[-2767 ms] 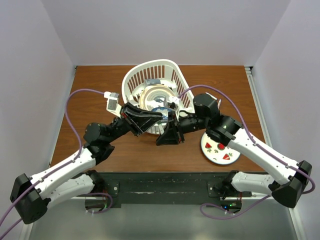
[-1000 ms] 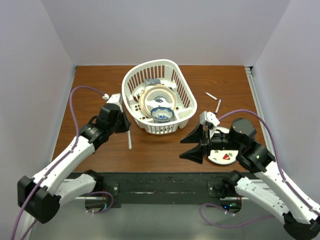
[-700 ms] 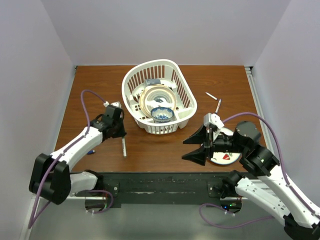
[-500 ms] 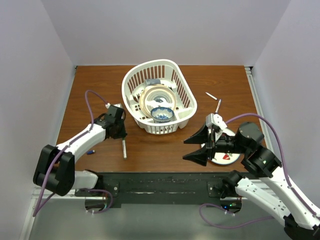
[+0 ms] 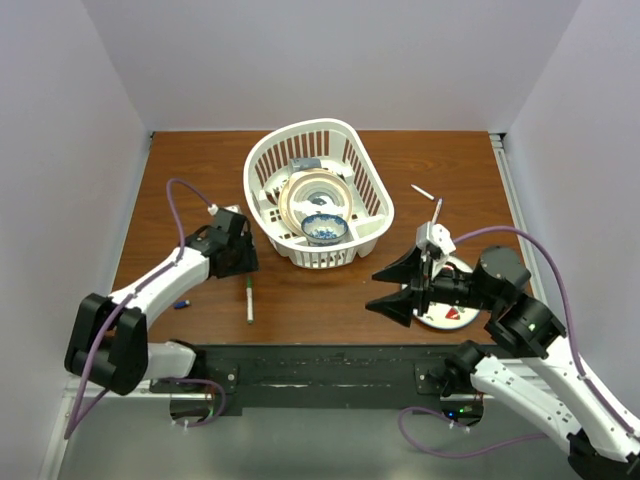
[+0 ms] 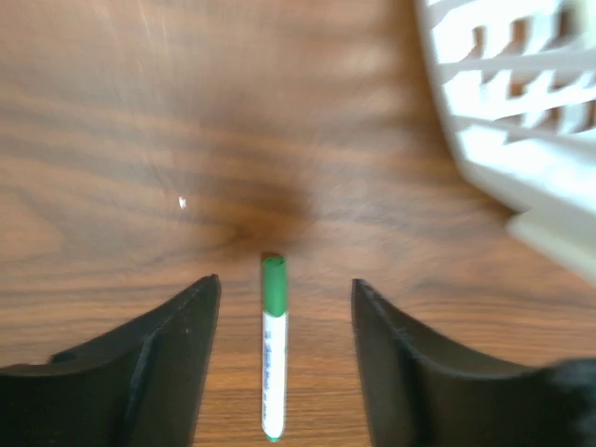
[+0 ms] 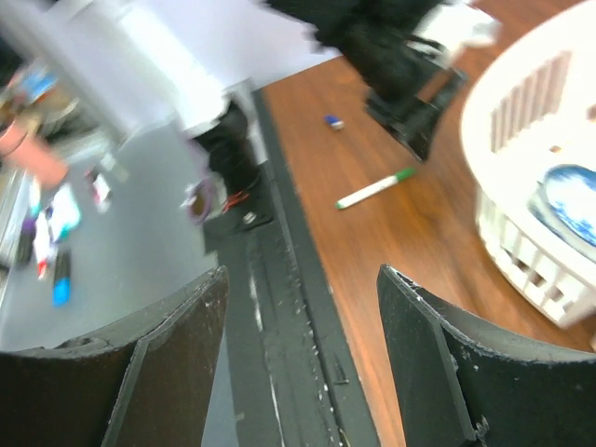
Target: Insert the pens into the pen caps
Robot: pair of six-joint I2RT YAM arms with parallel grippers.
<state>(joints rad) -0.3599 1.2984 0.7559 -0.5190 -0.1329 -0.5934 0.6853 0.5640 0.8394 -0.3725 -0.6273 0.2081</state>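
My left pincer (image 6: 284, 291) stands open and empty over the desk (image 5: 330, 300). In the left wrist view its two dark fingers (image 6: 191, 326) straddle a pen (image 6: 273, 358) that lies flat between them, touched by neither. That pen carries a green cap (image 6: 273, 281) on its upper end, so I judge this one finished and set down. In the top view it sits at the lower left of the frame, just below the pincer and beside the white basket (image 5: 300, 135).

My right pincer (image 5: 392, 288) is also open and holds nothing. It hovers at the lower right of the top view, close by a small strawberry plate (image 5: 445, 318).

Further out, two uncapped pens (image 5: 422, 191) lie in the upper right of the top view, just beside each other, well apart from both pincers. A blue cap (image 5: 181, 303) rests near the lower left edge of the desk. I cannot find the third cap in any view.

So the step in hand is the changeover to the second pen. The next move calls for sending the right arm up to one of the bare pens and the left arm across to the blue cap. Then I must line the tip up with the cap mouth before pressing them together.
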